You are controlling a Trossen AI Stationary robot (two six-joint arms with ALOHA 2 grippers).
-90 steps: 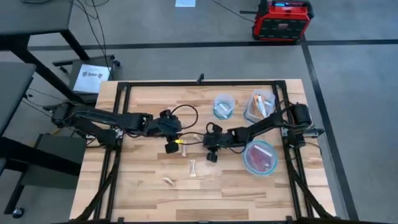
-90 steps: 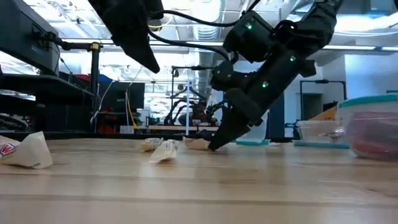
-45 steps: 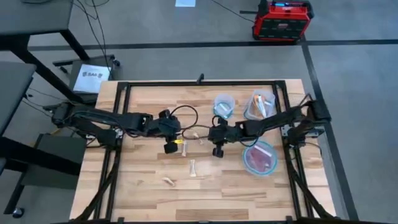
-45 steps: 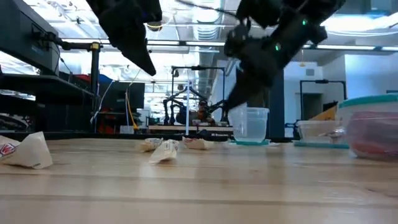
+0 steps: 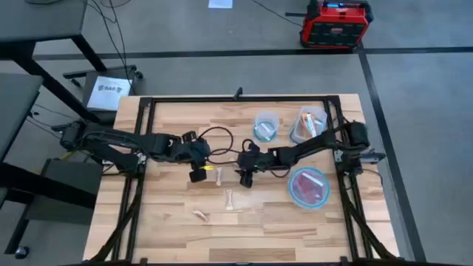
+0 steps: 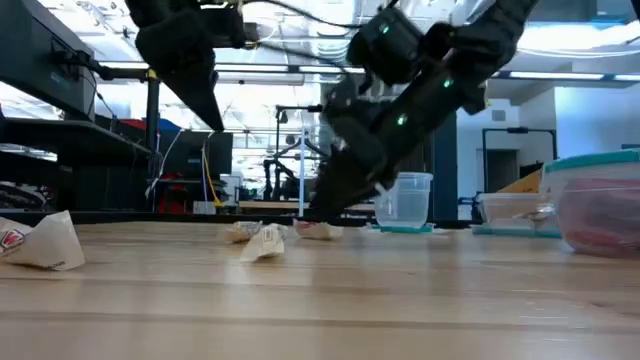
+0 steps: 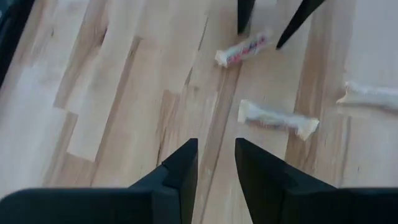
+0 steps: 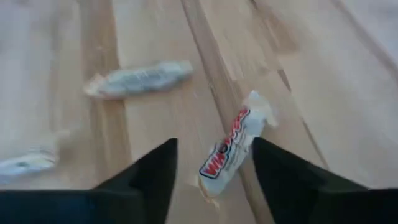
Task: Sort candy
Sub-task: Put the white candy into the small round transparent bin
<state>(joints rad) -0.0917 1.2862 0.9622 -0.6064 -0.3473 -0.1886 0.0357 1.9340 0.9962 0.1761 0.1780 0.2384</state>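
Four loose candies on the bench (image 5: 170, 229), all around the middle: one (image 5: 219, 174) just beside the left gripper (image 5: 196, 174), another (image 5: 238, 167) right between the right gripper (image 5: 244, 177) fingers, jaws spread either side of it. Third candy (image 5: 229, 199) a bit nearer the front edge, fourth (image 5: 200, 215) closer still and left of it. Toward the back right corner: small cup (image 5: 265, 126) left of a second tub (image 5: 309, 125). Lidded tub (image 5: 309, 187) by the right edge, in front of those.
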